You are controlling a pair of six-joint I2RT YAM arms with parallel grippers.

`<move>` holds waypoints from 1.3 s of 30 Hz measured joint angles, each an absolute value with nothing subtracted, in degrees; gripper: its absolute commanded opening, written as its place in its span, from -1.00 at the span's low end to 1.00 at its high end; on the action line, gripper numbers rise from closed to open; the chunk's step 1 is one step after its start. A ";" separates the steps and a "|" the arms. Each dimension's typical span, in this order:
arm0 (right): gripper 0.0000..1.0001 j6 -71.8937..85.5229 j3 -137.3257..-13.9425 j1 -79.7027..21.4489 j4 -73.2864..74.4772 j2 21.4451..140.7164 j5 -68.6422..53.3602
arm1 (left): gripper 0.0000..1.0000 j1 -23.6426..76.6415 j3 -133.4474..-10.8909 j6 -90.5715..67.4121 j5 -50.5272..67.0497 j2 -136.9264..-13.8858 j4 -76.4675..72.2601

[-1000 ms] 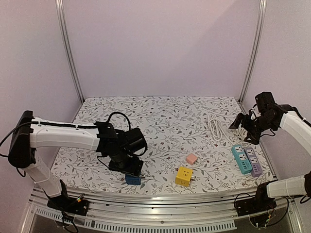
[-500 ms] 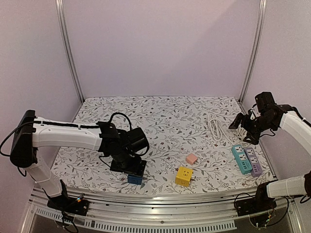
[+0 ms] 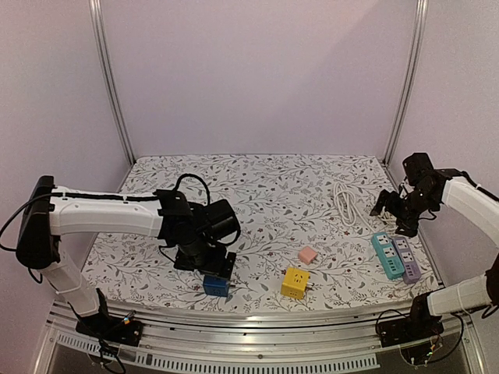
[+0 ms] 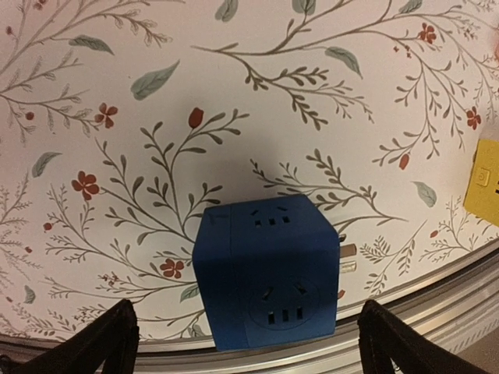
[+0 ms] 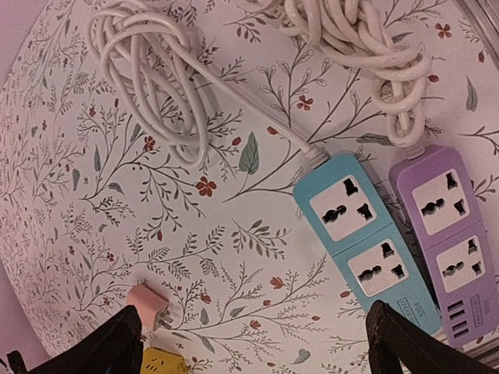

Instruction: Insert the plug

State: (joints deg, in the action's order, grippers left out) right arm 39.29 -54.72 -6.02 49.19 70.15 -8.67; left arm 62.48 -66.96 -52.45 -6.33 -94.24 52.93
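A blue cube adapter rests on the floral mat by the near edge, its metal prongs pointing right. My left gripper stands open astride it, with both fingers clear of its sides; from above, the cube shows just below the left gripper. A small pink plug lies on its side. The teal power strip and purple power strip lie side by side. My right gripper hovers open and empty above them.
A yellow cube adapter sits right of the blue one. Coiled white cables run from the strips toward the back. The metal table rail passes just below the blue cube.
The left jaws have spread wider around the blue cube, which stays on the mat. The right gripper has shifted slightly left and down.
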 measured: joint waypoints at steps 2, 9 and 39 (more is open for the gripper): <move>0.95 38.83 -54.70 -6.00 49.71 72.47 -6.44 | 0.99 62.48 -67.40 -52.25 -6.70 -94.24 53.34; 0.94 38.24 -54.68 -7.22 50.39 80.09 -2.22 | 0.97 62.48 -67.70 -51.83 -6.87 -94.24 54.06; 0.95 39.35 -58.89 -10.44 51.24 80.60 -3.97 | -0.22 62.65 -65.98 -45.19 -4.99 -97.12 50.33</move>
